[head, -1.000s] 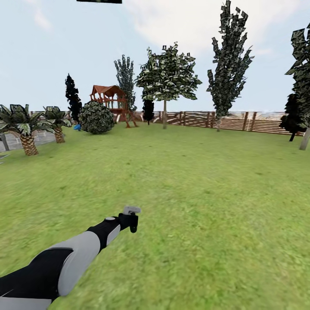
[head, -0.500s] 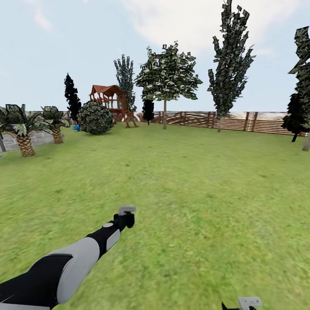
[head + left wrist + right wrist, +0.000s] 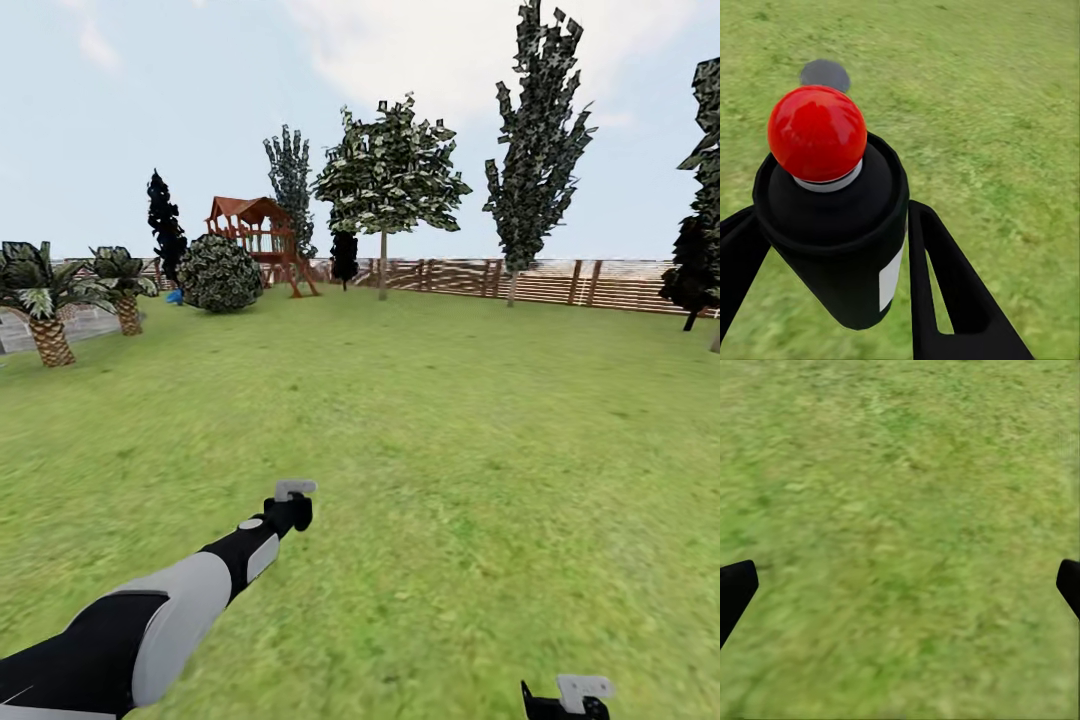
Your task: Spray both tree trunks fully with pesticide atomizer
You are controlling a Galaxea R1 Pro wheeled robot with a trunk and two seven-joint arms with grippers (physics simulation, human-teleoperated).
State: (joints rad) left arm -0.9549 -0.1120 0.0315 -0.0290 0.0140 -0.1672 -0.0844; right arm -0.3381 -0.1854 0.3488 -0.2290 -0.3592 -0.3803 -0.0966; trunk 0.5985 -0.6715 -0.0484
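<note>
The pesticide atomizer, a black can with a round red cap, stands between the two black fingers of my left gripper, which is shut on it. In the head view my left arm stretches forward low over the lawn, ending at the left gripper. My right gripper shows at the bottom edge; in the right wrist view its fingertips stand wide apart over bare grass, open. A tree with a bare trunk and a wide leafy crown stands far off by the fence.
A green lawn spreads ahead to a brown slat fence. A wooden play tower, a round bush and two palms are at the far left. A tall narrow tree and dark conifers line the fence.
The whole view has drifted slightly, with the palms sliding left. My right gripper has come up into the bottom right of the head view. My left arm shifted a little left.
</note>
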